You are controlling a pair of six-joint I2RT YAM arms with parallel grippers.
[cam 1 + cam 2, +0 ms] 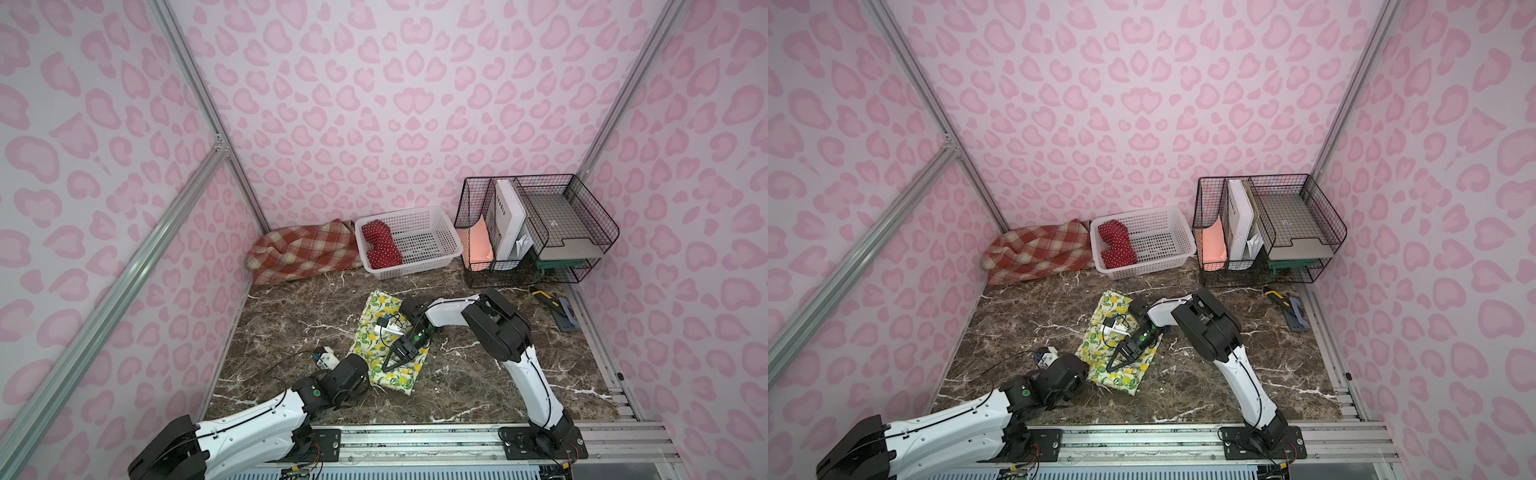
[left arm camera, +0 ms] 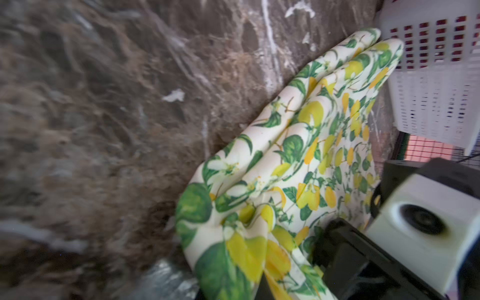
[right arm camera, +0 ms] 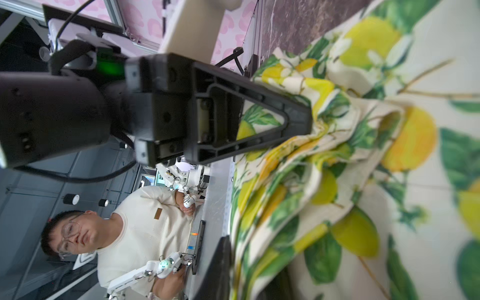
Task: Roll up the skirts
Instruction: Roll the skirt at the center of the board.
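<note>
Where the marble table (image 1: 457, 374) meets the back-left corner, one plaid skirt (image 1: 299, 253) lies crumpled. Just beside it is the one white basket (image 1: 415, 266), which holds one red polka-dot skirt (image 1: 380, 245) at its left end. In front, mid-table, lies the third, a lemon skirt (image 1: 372, 318), folded lengthwise. Two arms reach it. The left gripper (image 1: 365, 380), mostly hidden beneath its wrist, is clenched on the near-left edge, with cloth bunching up to it in the left wrist view. The right gripper (image 1: 386, 368) has its tips down on a puckered fold further right; those jaws are slightly parted; whether they are opening I cannot tell. One black wire organiser (image 1: 590, 199) stands back right.
</note>
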